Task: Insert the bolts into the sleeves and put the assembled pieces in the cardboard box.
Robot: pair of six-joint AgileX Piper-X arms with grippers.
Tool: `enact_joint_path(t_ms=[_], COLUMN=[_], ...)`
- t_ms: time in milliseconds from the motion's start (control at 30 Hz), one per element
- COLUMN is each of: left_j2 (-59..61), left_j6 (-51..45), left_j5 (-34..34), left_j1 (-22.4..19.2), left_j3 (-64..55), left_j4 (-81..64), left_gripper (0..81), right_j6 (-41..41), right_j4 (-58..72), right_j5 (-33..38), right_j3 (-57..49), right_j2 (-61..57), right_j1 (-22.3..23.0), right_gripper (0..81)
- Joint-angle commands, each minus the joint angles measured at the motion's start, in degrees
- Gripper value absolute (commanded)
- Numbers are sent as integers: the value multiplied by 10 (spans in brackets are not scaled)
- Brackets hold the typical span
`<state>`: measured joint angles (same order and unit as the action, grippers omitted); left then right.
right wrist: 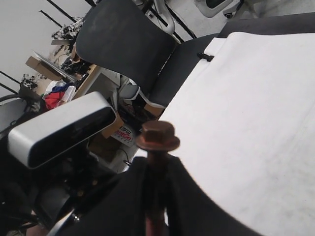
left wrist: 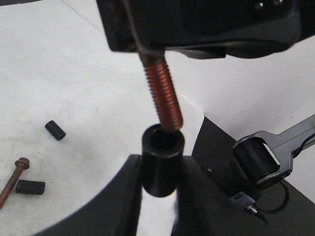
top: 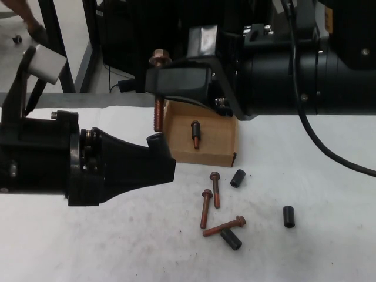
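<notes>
White tabletop [top: 329, 252], carrying the work. The cardboard box [top: 220, 145] lies just behind the two tools, and one assembled piece [top: 195, 134] is already inside it.

The right tool [top: 156, 82] is closed on a bolt [left wrist: 165, 96] just under the head, with the thread hanging downward. Directly beneath it, the left tool [left wrist: 160, 184] is clamped on a sleeve [left wrist: 162, 157], held upright with its bore open toward the bolt.

Step in hand: insertion, apparently for the second piece. The bolt's tip meets the sleeve's mouth near the rim rather than at the centre. The shank leans slightly off the bore's line, and whether it has entered cannot be told.

Next move, as judged: the right tool squares the shank to the bore and descends straight while the left tool holds firm.

Three loose bolts [top: 205, 208] and three loose sleeves [top: 288, 216] lie on the tabletop beyond the left tool's tips, nearer than the box, awaiting their turn.
</notes>
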<state>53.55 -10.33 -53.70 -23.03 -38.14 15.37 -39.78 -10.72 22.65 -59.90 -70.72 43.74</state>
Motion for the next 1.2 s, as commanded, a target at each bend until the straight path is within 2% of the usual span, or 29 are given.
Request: enact_joint_path(t_ms=[0, 933, 1167], left_j2=[1, 1, 1], left_j6=[-4, -34, -38], left_j5=[-4, -9, -34], left_j1=[2, 2, 2], left_j3=[-2, -2, -2], left_j4=[-7, -24, -24], left_gripper=[8, 8, 8], right_j6=[-2, 50, 59], right_j4=[11, -49, -48], right_j5=[7, 22, 14], right_j3=[-3, -3, -3], right_j2=[2, 2, 2], right_j1=[1, 1, 1], right_gripper=[2, 2, 2])
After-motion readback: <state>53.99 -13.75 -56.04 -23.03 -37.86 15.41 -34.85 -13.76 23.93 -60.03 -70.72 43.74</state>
